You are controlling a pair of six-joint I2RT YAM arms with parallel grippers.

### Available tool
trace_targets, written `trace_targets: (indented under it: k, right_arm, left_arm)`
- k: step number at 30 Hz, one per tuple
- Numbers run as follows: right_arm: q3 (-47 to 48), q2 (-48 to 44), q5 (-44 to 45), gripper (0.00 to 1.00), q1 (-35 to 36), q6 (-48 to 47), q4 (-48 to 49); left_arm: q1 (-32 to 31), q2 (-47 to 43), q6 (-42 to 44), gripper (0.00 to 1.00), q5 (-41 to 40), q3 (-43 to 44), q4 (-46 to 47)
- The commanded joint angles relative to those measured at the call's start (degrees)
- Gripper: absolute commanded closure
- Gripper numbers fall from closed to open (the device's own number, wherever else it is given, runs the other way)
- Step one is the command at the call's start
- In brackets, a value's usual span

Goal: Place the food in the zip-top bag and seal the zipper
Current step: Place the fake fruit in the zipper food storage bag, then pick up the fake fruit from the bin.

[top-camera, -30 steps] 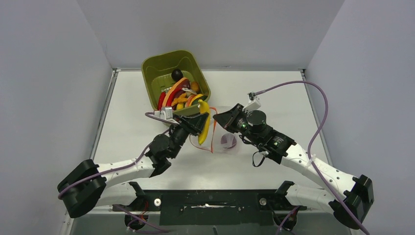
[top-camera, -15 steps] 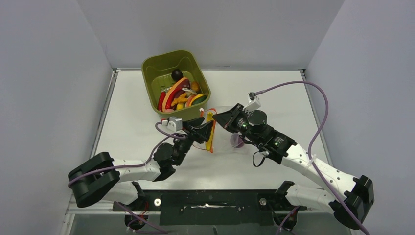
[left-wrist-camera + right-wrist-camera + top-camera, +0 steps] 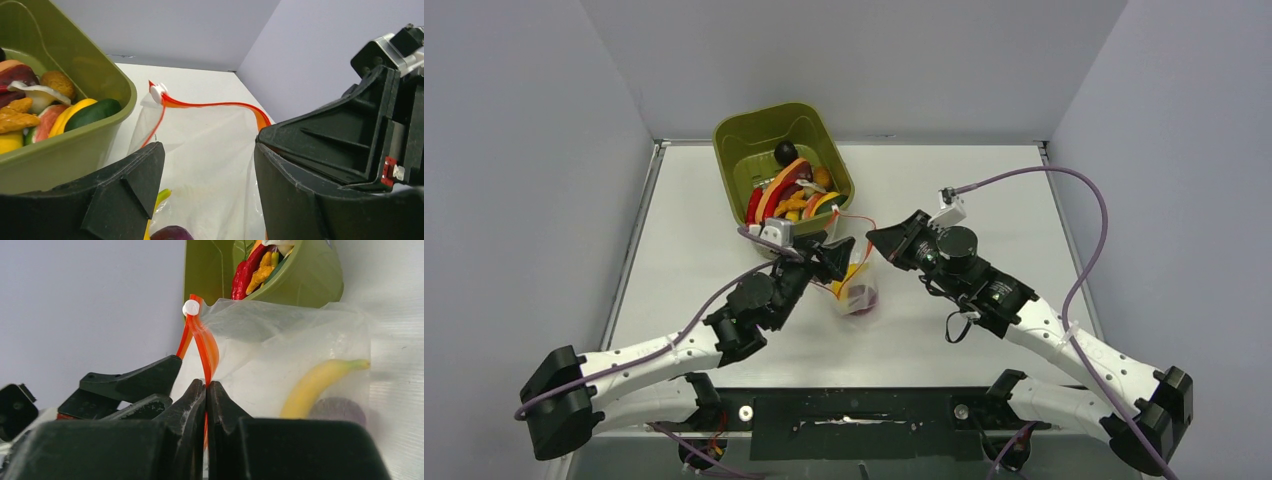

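Left fingers (image 3: 125, 195) spread, empty, at the bag (image 3: 856, 290) mouth; right fingers (image 3: 192, 410) pinching the zipper (image 3: 202, 340). Banana (image 3: 320, 380), purple piece (image 3: 340, 410) inside, beside the bin (image 3: 744, 150). Filling underway, probably; next, fetch more food (image 3: 789, 195).

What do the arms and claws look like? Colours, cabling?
Both the left arm and right arm: white links, black joints, a purple cable to a white plug at the wrist. Both the left claw and right claw: matte black, two wedge-shaped fingers.

White table (image 3: 984, 200), olive-green bin (image 3: 742, 160) at back, zip-top bag (image 3: 861, 292) just beside
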Motion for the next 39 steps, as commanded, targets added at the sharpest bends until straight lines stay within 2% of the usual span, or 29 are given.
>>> trace_targets:
  k: [1, 7, 11, 13, 18, 24, 28, 39]
  right_arm:
    - [0.91, -2.85, 3.66, 1.00, -0.63, -2.30, 0.96]
    - [0.85, -4.65, 6.13, 1.00, -0.73, -5.04, -3.35]
    - [1.69, -6.77, 8.89, 1.00, -0.82, -7.46, -6.84]
    - [2.10, -7.68, 10.09, 1.00, -0.82, -8.43, -8.34]
    - [1.73, -10.28, 12.16, 1.00, -0.73, -10.77, -10.25]
    - [1.85, -11.18, 13.02, 1.00, -0.80, -13.18, -11.17]
    - [2.59, -10.91, 12.60, 1.00, -0.88, -15.16, -10.89]
    - [2.30, -12.86, 13.16, 1.00, -1.06, -17.61, -10.90]
  left_arm:
    - [-0.15, -3.10, -0.66, 0.35, -2.76, 8.99, -21.60]
    - [0.21, -3.64, 0.12, 0.32, -1.84, 16.00, -34.30]
    - [3.05, -2.38, 2.29, 0.28, -2.25, 21.52, -42.19]
    - [5.72, -1.48, 4.33, 0.25, -0.77, 23.21, -44.17]
    - [17.73, 3.48, 6.31, 0.23, 7.67, 29.94, -51.46]
    - [27.17, 12.35, 10.19, 0.19, 9.90, 36.57, -53.99]
    - [32.39, 19.74, 10.25, 0.18, 14.16, 42.27, -55.44]
    - [41.14, 44.10, 11.87, 0.18, 18.86, 63.38, -56.94]
